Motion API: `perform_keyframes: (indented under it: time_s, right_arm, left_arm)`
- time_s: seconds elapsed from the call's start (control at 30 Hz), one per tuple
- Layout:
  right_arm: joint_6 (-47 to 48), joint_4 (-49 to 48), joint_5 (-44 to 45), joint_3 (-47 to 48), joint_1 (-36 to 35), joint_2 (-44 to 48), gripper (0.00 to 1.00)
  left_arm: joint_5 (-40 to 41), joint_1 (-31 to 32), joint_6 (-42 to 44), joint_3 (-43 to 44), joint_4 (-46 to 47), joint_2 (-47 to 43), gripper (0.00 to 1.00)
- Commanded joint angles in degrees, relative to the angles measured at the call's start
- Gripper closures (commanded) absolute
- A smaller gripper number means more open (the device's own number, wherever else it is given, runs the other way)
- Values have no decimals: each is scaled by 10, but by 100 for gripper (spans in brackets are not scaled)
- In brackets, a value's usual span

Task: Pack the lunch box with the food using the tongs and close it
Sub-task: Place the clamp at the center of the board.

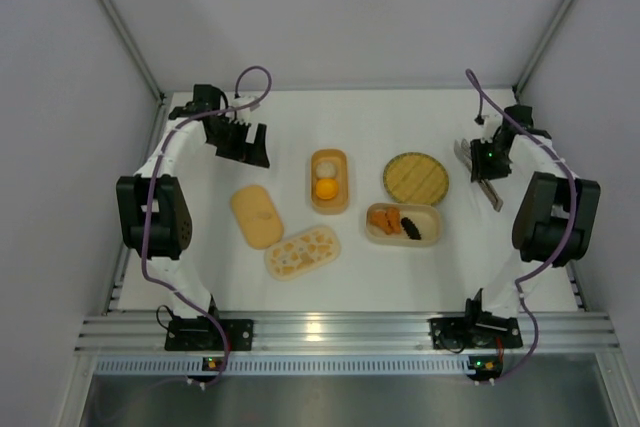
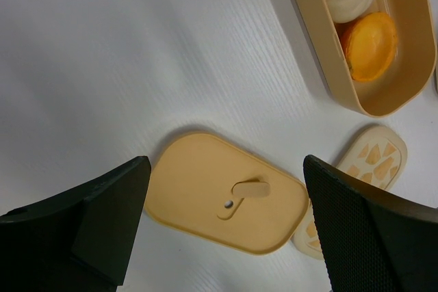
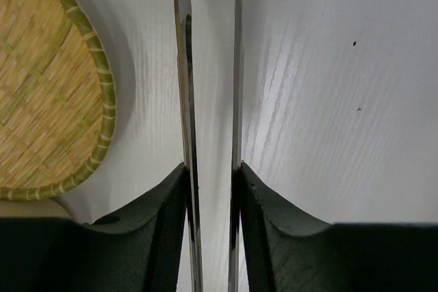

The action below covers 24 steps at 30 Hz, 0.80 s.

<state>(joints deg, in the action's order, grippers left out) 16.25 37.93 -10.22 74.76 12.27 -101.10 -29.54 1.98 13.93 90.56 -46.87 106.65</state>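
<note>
plate point(image 1: 415, 178): round, woven, yellow w/ green rim, flat on table | table point(image 1: 330, 117): white | rail point(image 1: 340, 329): alu, near edge

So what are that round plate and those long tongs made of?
The plate looks like woven bamboo or straw, matt: visible strands and a bound greenish rim. The tongs look like polished metal: thin, silvery, with mirror-like reflections.

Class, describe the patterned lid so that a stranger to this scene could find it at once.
On the white table, find the box holding two balls. Two flat lids lie toward the near edge. The patterned lid is the right one, mottled cream and orange; the left lid is plain.
</note>
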Motion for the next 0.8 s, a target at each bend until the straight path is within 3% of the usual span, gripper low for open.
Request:
perform_keyframes:
  time_s: [0.0,0.47,0.53,0.57,0.6,0.63,0.77]
  right_arm:
    - [11,-52,22,-22,8,-21,65]
    - [26,-60,27,-36,10,-91,42]
    - [26,-56,17,-31,11,-87,35]
    - [25,-52,13,-28,10,-84,26]
    - [26,-46,1,-25,10,-77,8]
    - [26,-42,-6,-23,10,-73,1]
    - [29,-18,-36,-4,11,-35,1]
  left_arm:
    - [-5,0,31,-19,-3,-21,2]
    - [-34,0,181,-44,-109,-17,2]
    - [-39,0,205,-48,-121,-20,2]
    - [-39,0,210,-54,-125,-21,2]
    - [-34,0,213,-57,-125,-26,2]
    - [-32,0,217,-59,-124,-28,2]
    - [-11,0,210,-69,-119,-41,2]
